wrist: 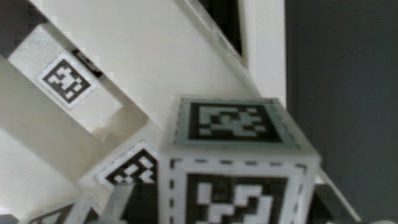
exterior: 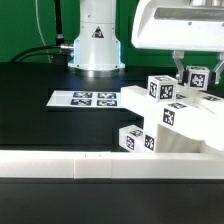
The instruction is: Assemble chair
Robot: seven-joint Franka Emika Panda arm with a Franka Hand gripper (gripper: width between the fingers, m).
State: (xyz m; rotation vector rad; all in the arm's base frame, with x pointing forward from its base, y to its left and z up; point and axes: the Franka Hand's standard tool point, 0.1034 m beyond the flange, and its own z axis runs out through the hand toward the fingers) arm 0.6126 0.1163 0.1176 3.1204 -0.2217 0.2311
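**Robot arm poised over a partly built white chair**

Closest to the exterior camera, a long white border rail (exterior: pixel 60 165) runs across the foreground of the black table (exterior: pixel 40 120). Just behind it, toward the exterior view's right, sits the chair (exterior: pixel 165 120): white plastic pieces joined at tilted angles, with black-and-white square tags on their cube-shaped ends. One tagged cube (exterior: pixel 137 140) sits low, just beside the rail; two more stand higher up. Behind the chair, near the middle of the table, the marker board (exterior: pixel 84 98) lies flat. Farthest back stands the arm's white base (exterior: pixel 97 45), with black cables trailing off to the exterior view's left against a green backdrop.

The arm reaches over from above at the exterior view's right, its white wrist housing (exterior: pixel 180 25) pointing straight down. The gripper (exterior: pixel 192 76) hangs over the top of the chair, its dark fingers either side of a tagged block. The fingers press that block from both sides. The wrist view shows a tagged cube (wrist: pixel 231 150) and slanted white panels up close.
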